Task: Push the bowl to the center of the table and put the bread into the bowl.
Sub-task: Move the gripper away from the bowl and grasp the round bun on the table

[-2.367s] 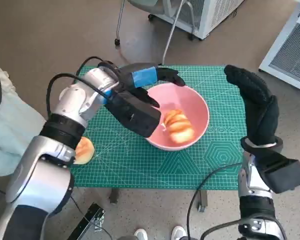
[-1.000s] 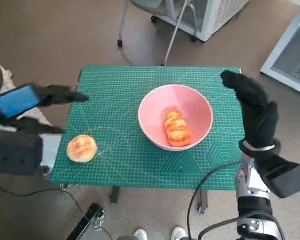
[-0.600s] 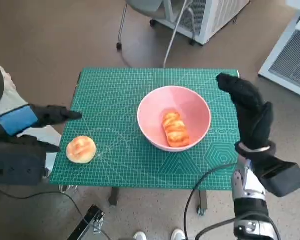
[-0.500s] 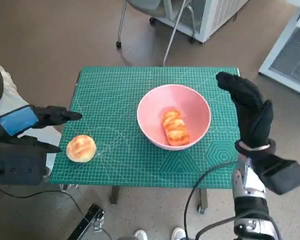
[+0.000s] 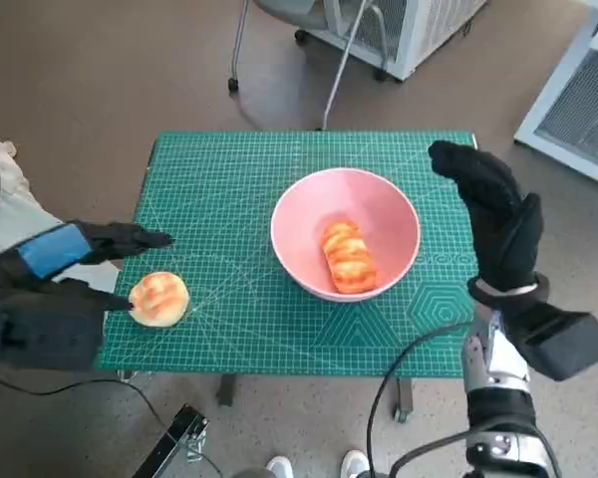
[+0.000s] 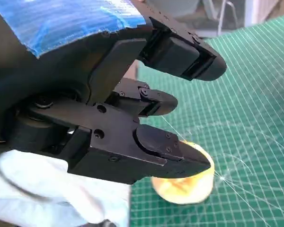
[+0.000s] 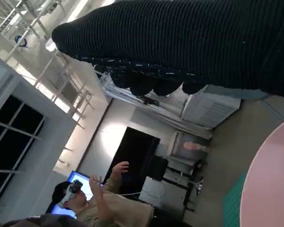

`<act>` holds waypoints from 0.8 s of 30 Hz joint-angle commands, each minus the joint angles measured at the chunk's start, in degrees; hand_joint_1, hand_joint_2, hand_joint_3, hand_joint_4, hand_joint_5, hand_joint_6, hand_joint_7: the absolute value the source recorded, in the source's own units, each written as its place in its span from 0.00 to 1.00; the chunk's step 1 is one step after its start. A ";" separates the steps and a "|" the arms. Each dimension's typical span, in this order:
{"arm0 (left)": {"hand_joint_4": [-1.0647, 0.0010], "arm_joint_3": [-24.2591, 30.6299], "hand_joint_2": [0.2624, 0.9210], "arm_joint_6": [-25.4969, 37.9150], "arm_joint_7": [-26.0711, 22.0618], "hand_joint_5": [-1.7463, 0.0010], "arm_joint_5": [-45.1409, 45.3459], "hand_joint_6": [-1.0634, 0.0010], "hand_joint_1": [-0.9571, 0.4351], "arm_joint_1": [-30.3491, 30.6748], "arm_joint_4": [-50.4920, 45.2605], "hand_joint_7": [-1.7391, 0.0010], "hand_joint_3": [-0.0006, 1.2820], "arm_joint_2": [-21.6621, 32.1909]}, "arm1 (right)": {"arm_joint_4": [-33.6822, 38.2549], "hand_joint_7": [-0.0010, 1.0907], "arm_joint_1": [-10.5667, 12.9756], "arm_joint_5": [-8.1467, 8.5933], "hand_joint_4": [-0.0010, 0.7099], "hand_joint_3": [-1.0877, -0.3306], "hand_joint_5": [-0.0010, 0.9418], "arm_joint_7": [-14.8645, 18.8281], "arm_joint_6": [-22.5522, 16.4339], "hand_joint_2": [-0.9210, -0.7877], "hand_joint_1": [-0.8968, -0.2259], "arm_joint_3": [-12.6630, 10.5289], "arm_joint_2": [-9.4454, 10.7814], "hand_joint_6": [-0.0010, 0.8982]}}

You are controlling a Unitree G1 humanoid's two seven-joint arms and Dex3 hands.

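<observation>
Beside the bread roll (image 5: pixel 158 298), spread left hand (image 5: pixel 75 249)

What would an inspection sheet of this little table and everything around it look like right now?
Surface: small table covered by a green gridded cutting mat.
Job's things: pink round bowl near the mat's middle, holding an orange-brown ridged bread piece; a round golden bread roll lies on the mat near its left edge.
Clutter: nothing seen.
Hands: left hand, black with blue tape, fingers spread above and left of the roll, not gripping it; right hand in black knitted glove, raised open beside the bowl.
Cables: black cable looping by the right forearm.
Surroundings: brown floor, chair legs, white cabinets; a person in the right wrist view.
</observation>
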 commanded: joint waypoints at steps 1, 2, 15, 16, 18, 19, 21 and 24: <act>0.56 -1.78 0.87 -0.35 1.18 1.00 1.59 0.46 0.70 0.50 1.39 0.99 0.00 -1.08 | 0.84 0.72 0.44 0.19 0.54 0.55 0.01 0.84 0.69 0.00 0.37 -0.52 -0.70 0.09; 0.56 -2.13 0.86 -0.22 1.20 1.00 1.87 0.46 0.71 0.56 1.62 0.99 0.00 -1.30 | 0.76 0.71 0.50 0.24 0.54 0.55 0.01 0.95 0.76 0.00 0.37 -0.57 -0.76 0.09; 0.61 -8.18 0.86 1.19 1.53 1.00 7.73 0.49 0.72 -0.41 6.27 1.00 0.00 -4.04 | 0.33 0.70 1.15 -0.46 0.53 0.54 0.00 1.26 0.38 0.00 0.36 -1.03 -1.27 0.07; 0.62 -8.79 0.86 1.29 1.59 1.00 8.44 0.50 0.72 -0.47 6.78 1.00 0.00 -4.38 | 0.32 0.70 1.16 -0.58 0.53 0.54 0.00 1.19 0.37 0.00 0.36 -1.04 -1.32 0.07; 0.63 -9.98 0.86 1.43 1.75 1.00 9.79 0.51 0.71 -0.58 7.77 1.00 0.00 -5.00 | 0.25 0.70 1.21 -0.74 0.53 0.54 0.00 1.12 0.37 0.00 0.36 -1.06 -1.40 0.07; 0.64 -10.57 0.86 1.47 1.82 1.00 10.43 0.51 0.71 -0.74 8.30 1.00 0.00 -5.32 | 0.30 0.70 1.16 -0.78 0.53 0.53 0.00 1.11 0.39 0.00 0.36 -1.07 -1.46 0.07; 0.65 -11.93 0.86 1.61 2.00 1.00 11.76 0.52 0.71 -1.25 9.68 1.00 0.00 -6.02 | 0.09 0.70 1.21 -0.60 0.53 0.53 0.00 1.17 0.64 0.00 0.36 -1.07 -1.46 0.07; 0.67 -14.06 0.86 1.79 2.37 1.00 13.69 0.53 0.71 -2.33 12.43 1.00 0.00 -7.28 | -0.39 0.70 1.33 -0.35 0.52 0.53 0.00 1.22 1.14 0.00 0.36 -1.06 -1.58 0.07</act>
